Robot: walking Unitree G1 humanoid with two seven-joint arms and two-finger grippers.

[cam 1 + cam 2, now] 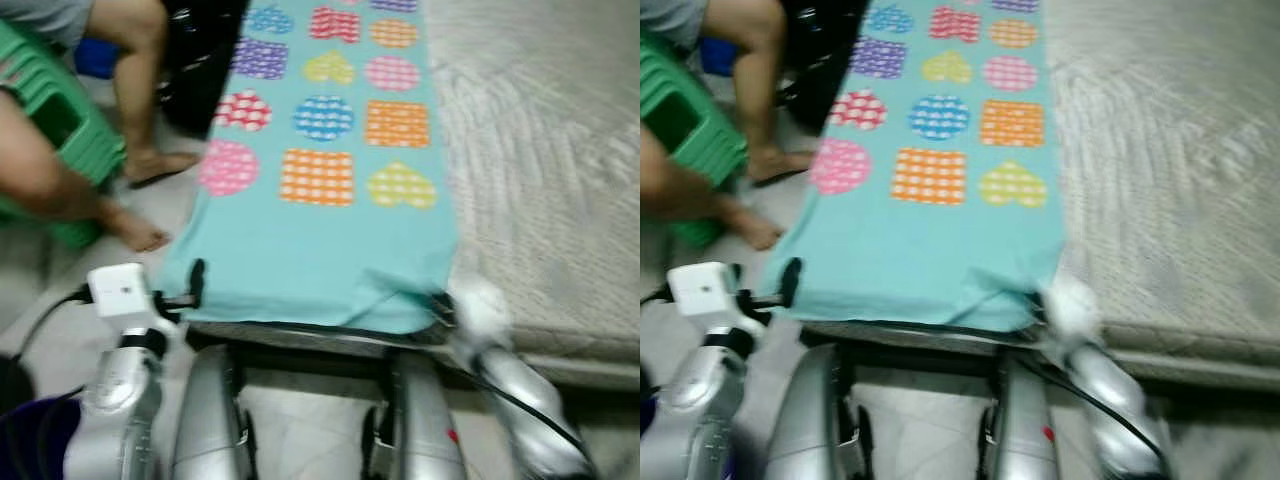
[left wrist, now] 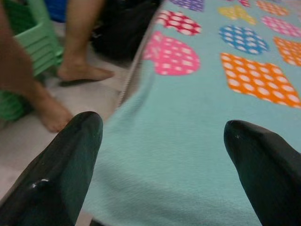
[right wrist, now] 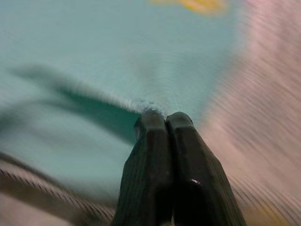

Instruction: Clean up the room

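Head stereo pair looks down, 12 o'clock, sharing blanket (image 1: 320, 240) and bed (image 1: 540, 180); wrist cameras sit close over blanket's near corners.

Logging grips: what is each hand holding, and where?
Right hand pinches the blanket at its near right corner. Left hand is open at the near left corner, holding nothing.

No legible text, label, brand, number or sign found in any view. The blanket (image 1: 320, 170) carries only a printed pattern of dotted hearts, circles and squares, without lettering. A small red mark on the robot's body (image 1: 452, 436) is too blurred to read.
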